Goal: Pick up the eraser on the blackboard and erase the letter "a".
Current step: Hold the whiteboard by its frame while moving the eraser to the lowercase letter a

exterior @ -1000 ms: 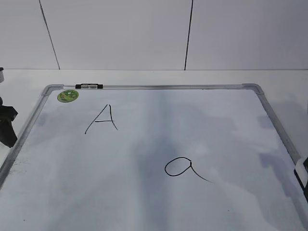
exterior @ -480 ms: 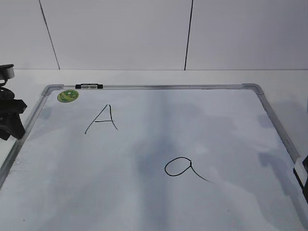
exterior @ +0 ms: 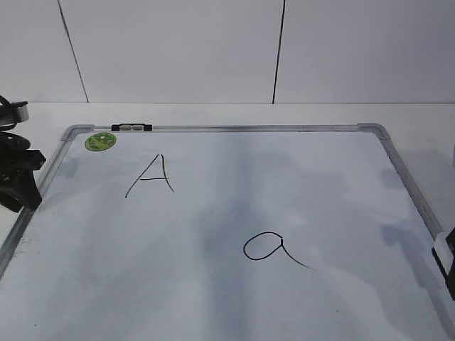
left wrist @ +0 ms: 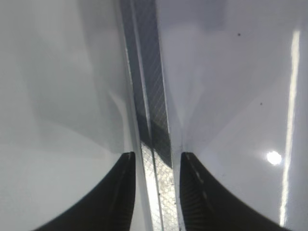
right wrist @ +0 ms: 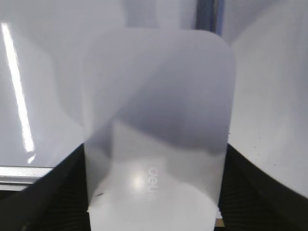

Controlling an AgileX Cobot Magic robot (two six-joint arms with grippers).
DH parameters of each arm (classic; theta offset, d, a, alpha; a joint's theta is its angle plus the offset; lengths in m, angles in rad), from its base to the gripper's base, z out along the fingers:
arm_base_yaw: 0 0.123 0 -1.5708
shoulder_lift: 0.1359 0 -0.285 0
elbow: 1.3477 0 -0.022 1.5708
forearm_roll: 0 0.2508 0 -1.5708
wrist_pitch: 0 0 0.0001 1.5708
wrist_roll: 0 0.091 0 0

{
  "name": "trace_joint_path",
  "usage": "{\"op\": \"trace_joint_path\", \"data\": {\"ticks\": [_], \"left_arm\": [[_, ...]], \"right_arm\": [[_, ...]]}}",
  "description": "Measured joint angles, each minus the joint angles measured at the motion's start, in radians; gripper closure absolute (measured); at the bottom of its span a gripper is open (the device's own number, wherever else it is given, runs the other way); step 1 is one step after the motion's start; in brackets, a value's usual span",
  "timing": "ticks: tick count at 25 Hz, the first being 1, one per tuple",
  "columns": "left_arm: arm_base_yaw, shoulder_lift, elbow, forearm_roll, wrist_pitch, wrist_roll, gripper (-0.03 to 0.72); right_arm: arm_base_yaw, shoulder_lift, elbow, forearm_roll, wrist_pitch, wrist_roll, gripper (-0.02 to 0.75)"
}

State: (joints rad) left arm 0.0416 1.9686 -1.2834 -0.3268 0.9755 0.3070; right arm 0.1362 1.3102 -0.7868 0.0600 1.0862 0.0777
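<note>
The blackboard (exterior: 234, 213) is a white board in a silver frame, lying flat. The letter "a" (exterior: 266, 247) is on its lower middle. The eraser (right wrist: 156, 134), white with grey lettering, sits between my right gripper's fingers (right wrist: 250, 192). My right gripper (right wrist: 154, 149) is shut on it at the board's right edge, where a white bit of the eraser (exterior: 442, 247) shows in the exterior view. My left gripper (exterior: 18, 186) is at the board's left edge. In the left wrist view it (left wrist: 156, 156) is open and empty, its fingers either side of the frame (left wrist: 149, 96).
A capital "A" (exterior: 151, 177) is at the upper left of the board. A round green sticker (exterior: 100, 141) and a small black-and-clear clip (exterior: 131, 128) sit at the far left corner. A white wall stands behind the table.
My left gripper has moved a little to the right, onto the board's left frame. My right gripper with the eraser has hardly moved.
</note>
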Motion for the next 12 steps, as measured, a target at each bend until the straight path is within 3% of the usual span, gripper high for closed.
{"op": "trace_joint_path", "data": {"ticks": [12], "left_arm": [[0.028, 0.0, -0.001, -0.018, 0.0, 0.005, 0.499]], "right_arm": [[0.0, 0.0, 0.0, 0.001, 0.0, 0.0, 0.165]]}}
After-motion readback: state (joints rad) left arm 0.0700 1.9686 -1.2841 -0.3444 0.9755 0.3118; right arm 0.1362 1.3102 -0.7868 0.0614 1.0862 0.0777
